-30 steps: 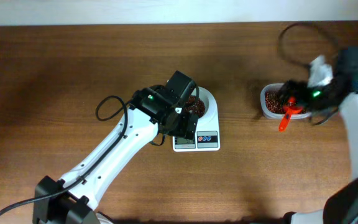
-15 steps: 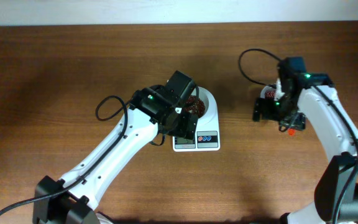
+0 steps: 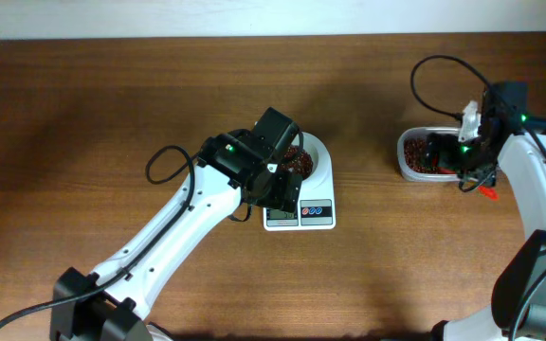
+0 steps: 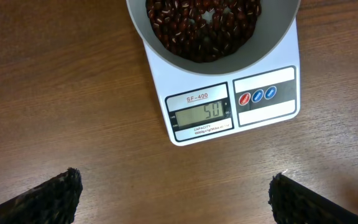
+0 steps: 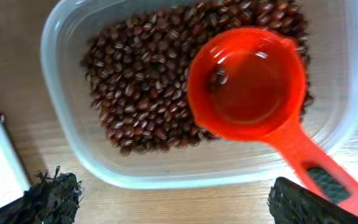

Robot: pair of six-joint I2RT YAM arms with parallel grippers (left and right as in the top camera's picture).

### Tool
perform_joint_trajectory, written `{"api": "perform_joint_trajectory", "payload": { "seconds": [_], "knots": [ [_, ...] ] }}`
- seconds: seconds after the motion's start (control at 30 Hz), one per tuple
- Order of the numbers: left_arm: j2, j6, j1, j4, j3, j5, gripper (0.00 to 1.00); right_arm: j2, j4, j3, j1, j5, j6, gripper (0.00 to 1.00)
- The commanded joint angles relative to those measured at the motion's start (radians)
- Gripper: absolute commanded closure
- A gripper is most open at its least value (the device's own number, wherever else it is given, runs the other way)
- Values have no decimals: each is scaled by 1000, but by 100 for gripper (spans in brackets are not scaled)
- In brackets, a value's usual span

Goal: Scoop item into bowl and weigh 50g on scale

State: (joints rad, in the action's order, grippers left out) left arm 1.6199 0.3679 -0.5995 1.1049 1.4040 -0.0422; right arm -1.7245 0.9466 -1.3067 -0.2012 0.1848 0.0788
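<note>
The white bowl (image 4: 269, 40) of reddish-brown beans (image 4: 201, 25) stands on the white scale (image 4: 266, 115), whose display (image 4: 204, 113) reads 50. In the overhead view the bowl (image 3: 322, 163) and scale (image 3: 300, 216) are at table centre. My left gripper (image 4: 176, 205) is open and empty, hovering just in front of the scale. My right gripper (image 5: 179, 202) is open over the near rim of the clear tub (image 5: 61, 56). A red scoop (image 5: 247, 87) lies in the tub on more beans (image 5: 142, 81), with its handle over the rim beside my right finger.
The tub (image 3: 408, 161) sits at the right of the brown wooden table, and the scoop's red handle tip (image 3: 486, 190) sticks out beside it. Cables loop above the right arm (image 3: 529, 180) and beside the left arm (image 3: 188, 218).
The right arm swung left across the tub, then back right. The scoop's red handle went from the tub's front to its right side. The left arm, bowl and scale stayed still.
</note>
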Motion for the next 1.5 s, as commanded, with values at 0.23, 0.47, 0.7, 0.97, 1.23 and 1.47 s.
{"api": "perform_joint_trajectory", "payload": {
  "seconds": [0.23,0.47,0.7,0.97,1.23,1.47],
  "knots": [
    [3,13,-3,-1,-3,-7,1,1,66,-4,5,47,-26,1],
    [3,13,-3,-1,-3,-7,1,1,66,-4,5,47,-26,1],
    [3,13,-3,-1,-3,-7,1,1,66,-4,5,47,-26,1],
    [3,13,-3,-1,-3,-7,1,168,67,-4,4,43,-27,1],
    [3,13,-3,-1,-3,-7,1,296,67,-4,4,43,-27,1],
    [3,13,-3,-1,-3,-7,1,472,67,-4,5,43,-27,1]
  ]
}}
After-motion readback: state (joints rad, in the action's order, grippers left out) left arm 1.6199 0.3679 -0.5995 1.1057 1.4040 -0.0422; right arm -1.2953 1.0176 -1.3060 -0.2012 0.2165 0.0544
